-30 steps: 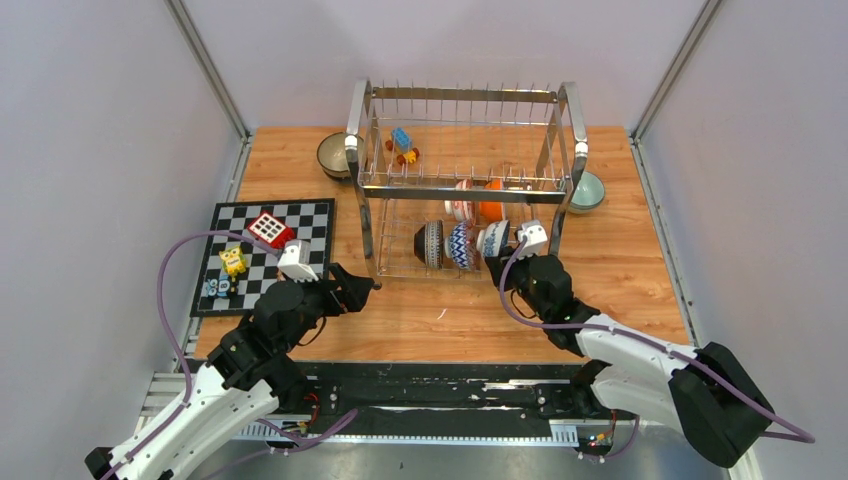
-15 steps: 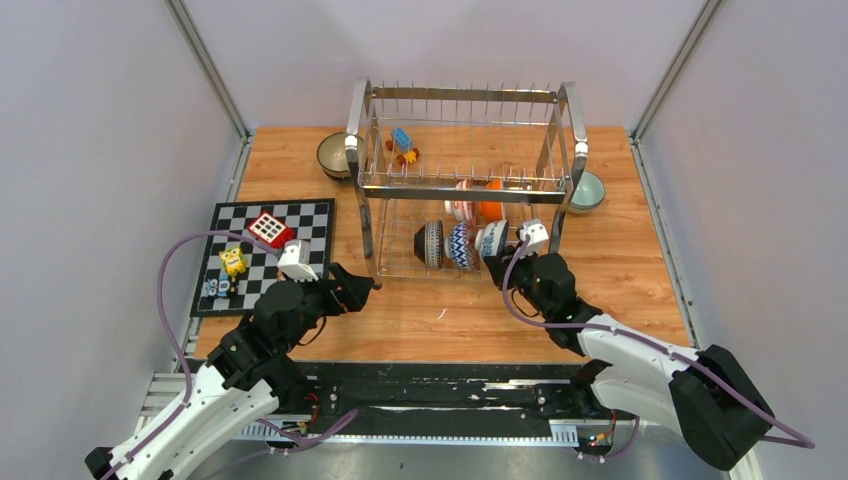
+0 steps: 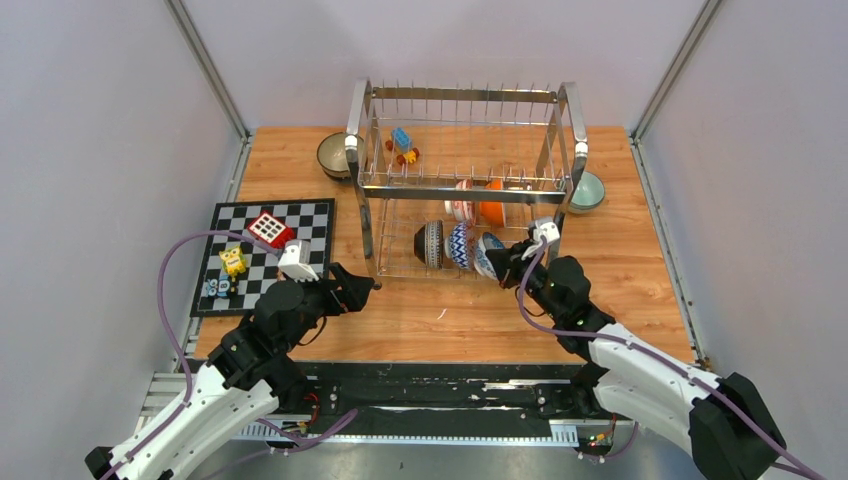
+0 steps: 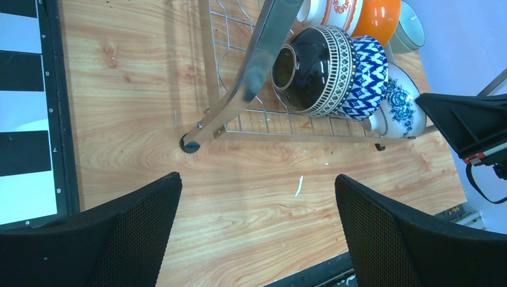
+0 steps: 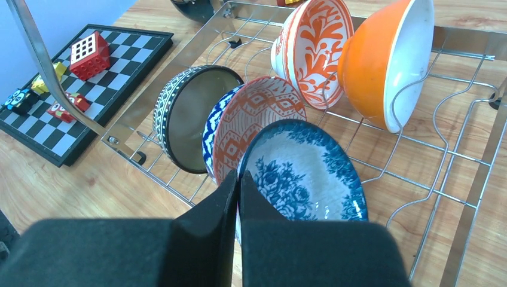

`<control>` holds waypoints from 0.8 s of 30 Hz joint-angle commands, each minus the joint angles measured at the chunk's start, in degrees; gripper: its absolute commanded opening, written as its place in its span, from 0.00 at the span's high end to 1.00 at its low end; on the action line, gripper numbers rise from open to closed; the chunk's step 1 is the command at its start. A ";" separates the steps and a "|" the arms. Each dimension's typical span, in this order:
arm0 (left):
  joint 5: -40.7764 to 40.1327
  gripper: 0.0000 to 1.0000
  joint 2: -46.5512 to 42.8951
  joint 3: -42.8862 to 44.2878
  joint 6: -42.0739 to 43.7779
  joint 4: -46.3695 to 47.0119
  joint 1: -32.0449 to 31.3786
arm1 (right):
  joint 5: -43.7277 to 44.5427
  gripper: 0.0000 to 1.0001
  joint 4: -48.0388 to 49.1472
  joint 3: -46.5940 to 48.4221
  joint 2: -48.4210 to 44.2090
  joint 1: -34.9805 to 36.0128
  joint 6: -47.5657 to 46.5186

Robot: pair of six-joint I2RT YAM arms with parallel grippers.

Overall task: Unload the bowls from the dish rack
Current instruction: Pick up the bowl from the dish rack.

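Note:
The chrome dish rack (image 3: 465,95) stands at the back of the table. On its lower tier a dark striped bowl (image 3: 430,243), a blue zigzag bowl (image 3: 460,245) and a blue floral bowl (image 3: 487,256) stand on edge, with a red patterned bowl (image 5: 314,51) and an orange bowl (image 5: 388,60) behind them. My right gripper (image 5: 238,179) is shut on the near rim of the blue floral bowl (image 5: 305,173), which leans toward me. My left gripper (image 4: 257,221) hangs wide open over bare wood, short of the rack's front left leg (image 4: 239,89), with nothing between its fingers.
A speckled brown bowl (image 3: 333,155) sits on the table left of the rack, and a mint green bowl (image 3: 588,190) to its right. The chequered board (image 3: 300,215) with a red cube (image 3: 268,228) and small toys lies at the left. Toy blocks (image 3: 403,143) rest on the table behind the rack.
My right gripper has closed on the floral bowl's rim and the bowl has tipped toward the near edge. The right arm shifted slightly right. The left arm has not moved.

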 commanded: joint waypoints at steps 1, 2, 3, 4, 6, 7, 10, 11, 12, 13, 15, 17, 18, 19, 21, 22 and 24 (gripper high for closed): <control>-0.34 0.00 -0.08 -0.32 0.21 0.72 -0.43 | -1.14 0.97 -0.73 1.55 -1.63 -0.47 0.53; -0.30 0.00 -0.09 -0.28 0.19 0.80 -0.41 | -1.20 0.97 -0.93 1.70 -1.62 -0.44 0.42; -0.26 0.00 -0.02 -0.34 0.10 0.80 -0.42 | -1.27 0.97 -1.09 1.66 -1.47 -0.44 0.39; -0.21 0.00 -0.04 -0.36 0.10 0.76 -0.41 | -1.29 0.98 -1.21 1.57 -1.46 -0.42 0.40; -0.17 0.00 -0.06 -0.32 -0.07 0.53 -0.41 | -1.38 0.98 -1.53 1.43 -1.49 -0.45 0.44; -0.17 0.00 -0.08 -0.28 -0.15 0.50 -0.45 | -1.31 0.98 -1.75 1.34 -1.72 -0.48 0.64; -0.13 0.00 -0.04 -0.30 -0.38 0.31 -0.41 | -0.65 0.98 -3.95 1.88 -2.21 -0.47 1.17; -0.08 0.00 0.00 -0.36 -0.49 0.30 -0.41 | -0.41 0.98 -5.20 2.52 -2.12 -0.44 0.81; -0.08 0.00 -0.02 -0.41 -0.56 0.23 -0.43 | -0.29 0.98 -6.81 3.08 -1.73 -0.44 0.45; -0.08 0.00 0.00 -0.45 -0.60 0.22 -0.43 | -0.37 0.98 -8.12 3.32 -1.08 -0.48 0.03; -0.08 0.00 0.07 -0.60 -0.69 0.26 -0.45 | -0.73 0.98 -10.27 3.83 0.18 -0.46 -0.57; -0.04 0.00 0.13 -0.75 -0.84 0.30 -0.48 | -1.41 0.98 -11.94 4.00 1.39 -0.47 -0.84; -0.01 0.00 0.17 -0.86 -0.98 0.30 -0.47 | -1.48 0.98 -12.51 3.90 1.67 -0.43 -0.83; 0.03 0.00 0.14 -1.01 -1.10 0.31 -0.46 | -1.40 0.98 -12.75 3.73 1.75 -0.46 -0.85; 0.17 0.00 0.12 -1.20 -1.22 0.45 -0.44 | -1.17 0.97 -13.79 3.57 1.97 -0.47 -0.93; 0.27 0.00 0.17 -1.24 -1.22 0.43 -0.42 | -1.18 0.97 -14.36 3.57 2.10 -0.45 -1.26; 0.27 0.00 0.18 -1.24 -1.21 0.31 -0.45 | -1.27 0.97 -15.88 3.87 2.28 -0.46 -1.76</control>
